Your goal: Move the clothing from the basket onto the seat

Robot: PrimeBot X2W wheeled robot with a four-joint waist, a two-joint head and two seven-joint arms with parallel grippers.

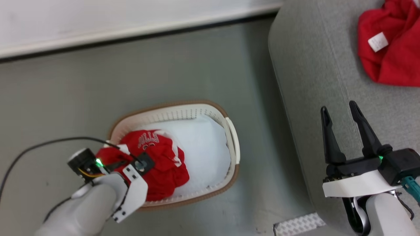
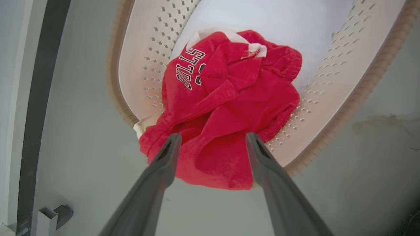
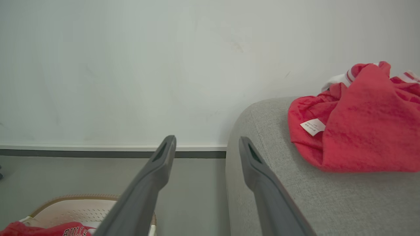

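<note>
Red clothing [image 2: 226, 108] sits bunched at one end of the basket [image 1: 178, 113], on a plain white sheet [image 1: 210, 144]. In the left wrist view its near edge spills over the brown rim. Black lettering shows on one fold.

Step in hand, as I read it: the pick. The left gripper [image 2: 213, 137] hangs over the bundle, jaws spread wide, nothing held. Its two dark fingers [image 2: 164, 164] straddle the near part of the pile, with red cloth showing between the tips. Whether the tips already touch the fabric I cannot tell.

Next move probably calls for pressing down into the bunch and closing on a thick fold, not on the sheet underneath, then lifting clear of the basket wall and swinging across to the seat [image 1: 315, 82]. Risk is pinching only a thin edge, or dragging the sheet up too.

The right gripper [image 1: 339, 107] is also wide and empty, fingers up, poised over the seat's front edge, well apart from the basket.

One red garment [image 1: 393, 62] with a white label tag already lies on the seat — so the task looks partly done, with this bundle left in the basket.
</note>
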